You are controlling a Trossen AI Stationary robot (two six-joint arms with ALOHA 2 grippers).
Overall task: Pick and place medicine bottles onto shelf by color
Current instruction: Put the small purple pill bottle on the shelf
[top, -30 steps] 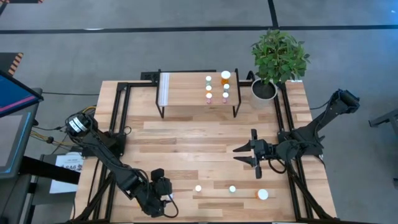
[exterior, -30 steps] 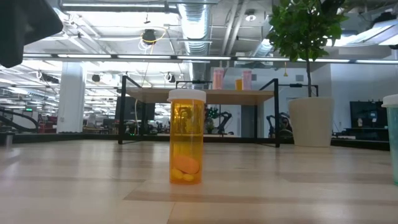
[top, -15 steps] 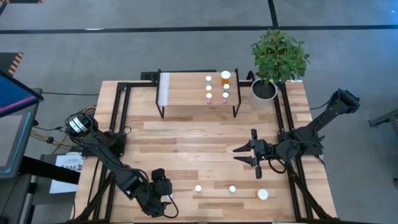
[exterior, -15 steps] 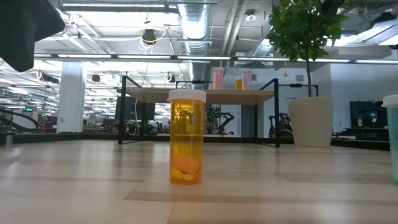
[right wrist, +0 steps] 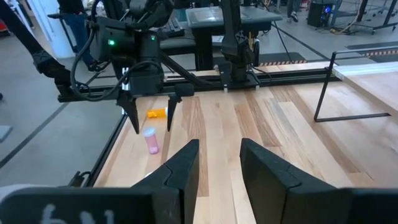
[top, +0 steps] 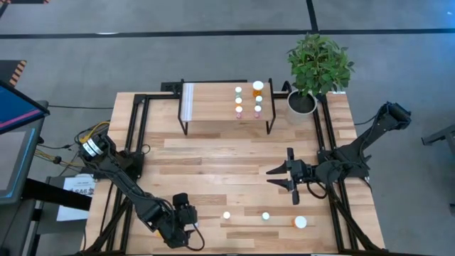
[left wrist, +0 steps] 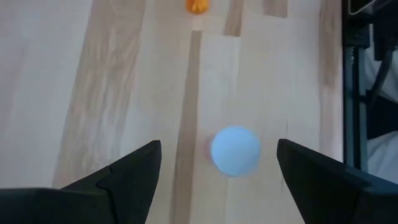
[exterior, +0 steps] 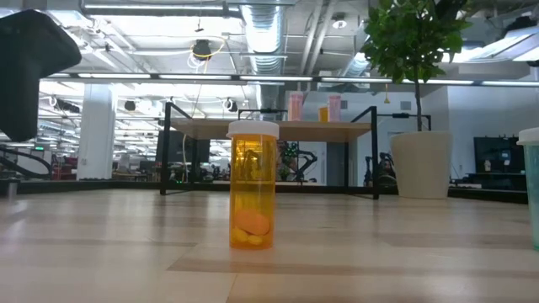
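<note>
Medicine bottles: six already on the shelf [top: 213,103] at its plant-side end, in two short rows, white caps up; body colours hard to read from above. Three more stand loose along the near edge of the worktop [top: 234,160]: two small ones [top: 227,215] [top: 265,216] and a larger white-capped one [top: 301,222]. A pink bottle [right wrist: 150,140] stands upright at the worktop's left near corner, directly under the left gripper [top: 186,226]; the high view hides it behind the arm. An orange bottle [right wrist: 156,113] lies on its side just beyond it.

Low view: an orange bottle [exterior: 253,185] with pills fills the centre; a second bottle is cut off at the right edge, only a sliver visible. The dark blob at upper left is part of an arm, too blurred to identify.

Change since a second ago: the left fingers [left wrist: 134,171] have spread wider and the wrist has shifted slightly. Now they stand wide apart, straddling the pink bottle's white cap [left wrist: 235,150], not touching it, holding nothing.

Right gripper [top: 279,176] hovers mid-worktop on the right side, unmoved, fingers [right wrist: 177,168] part open, empty.
</note>
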